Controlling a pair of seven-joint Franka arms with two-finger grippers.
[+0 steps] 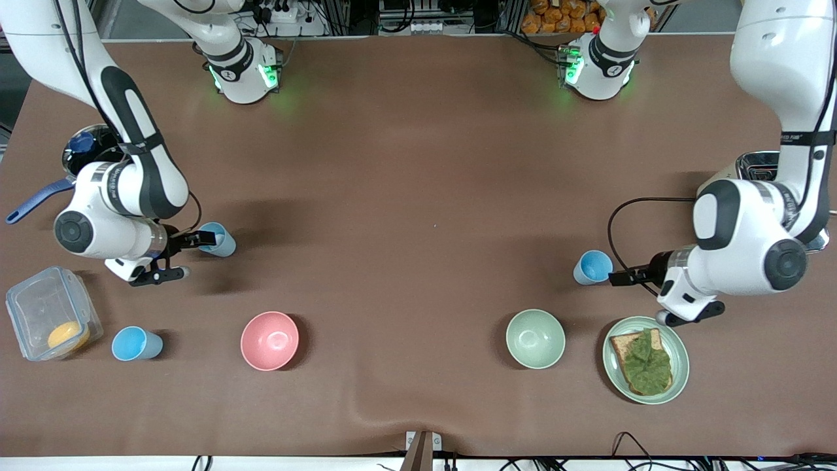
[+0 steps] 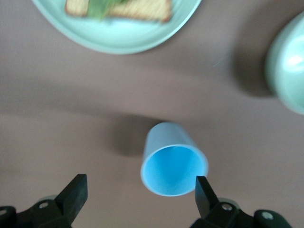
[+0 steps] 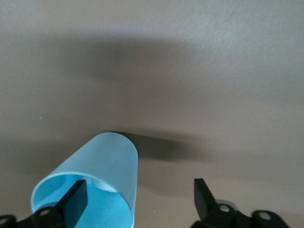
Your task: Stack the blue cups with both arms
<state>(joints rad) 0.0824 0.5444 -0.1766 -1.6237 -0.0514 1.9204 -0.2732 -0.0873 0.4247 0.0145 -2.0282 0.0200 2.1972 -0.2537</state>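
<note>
Three blue cups stand upright on the brown table. One cup is at the right arm's end. My right gripper is open at it, with one finger inside its rim and the other outside; the right wrist view shows the cup and the gripper. A second cup is at the left arm's end. My left gripper is open just above it; in the left wrist view the cup sits close to one finger of the gripper. A third cup stands alone nearer the front camera.
A pink bowl and a pale green bowl stand nearer the camera. A green plate with bread and lettuce lies beside the left gripper. A clear lidded box stands beside the third cup. A pan with a blue handle is under the right arm.
</note>
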